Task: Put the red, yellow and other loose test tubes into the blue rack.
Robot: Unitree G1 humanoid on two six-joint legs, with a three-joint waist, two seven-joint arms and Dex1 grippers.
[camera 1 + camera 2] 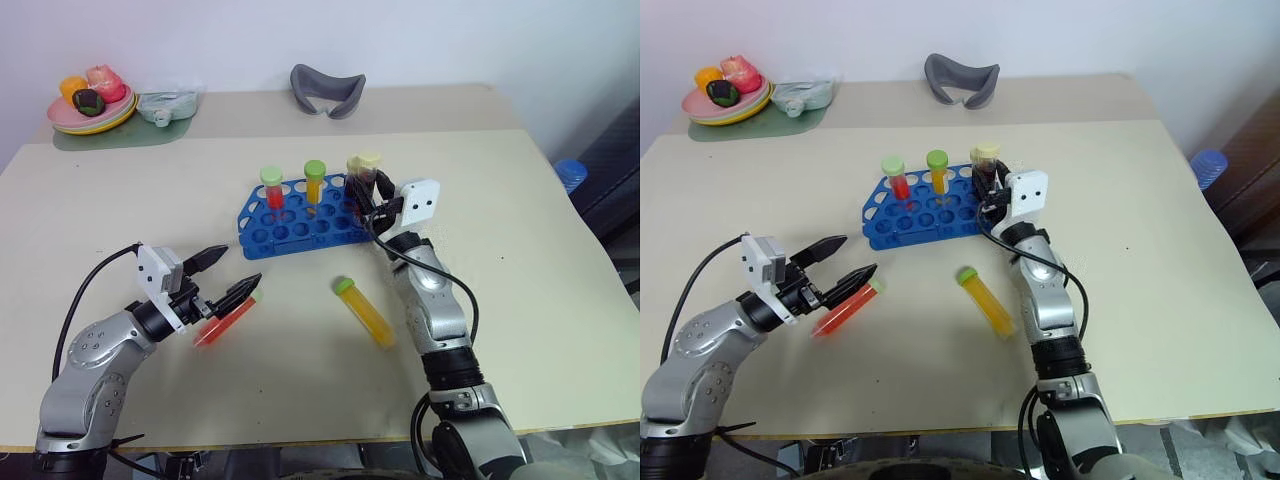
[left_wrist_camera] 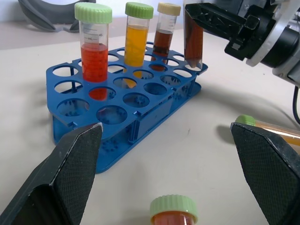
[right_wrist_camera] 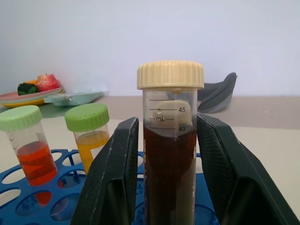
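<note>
Lying lower left on the beige tabletop (image 1: pixel 520 300), a clear red-liquid tube with light-green cap (image 1: pixel 226 320) sits between the released left gripper (image 1: pixel 222 276). Centre frame: bright blue plastic rack (image 1: pixel 300 225), three tubes upright. Right gripper (image 3: pixel 165 154) grasping the dark-brown pale-yellow-capped tube (image 3: pixel 169 140) at the rack's right end.

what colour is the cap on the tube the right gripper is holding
Pale yellow, on the dark-brown tube held by the right gripper; clearest in the right wrist view.
</note>
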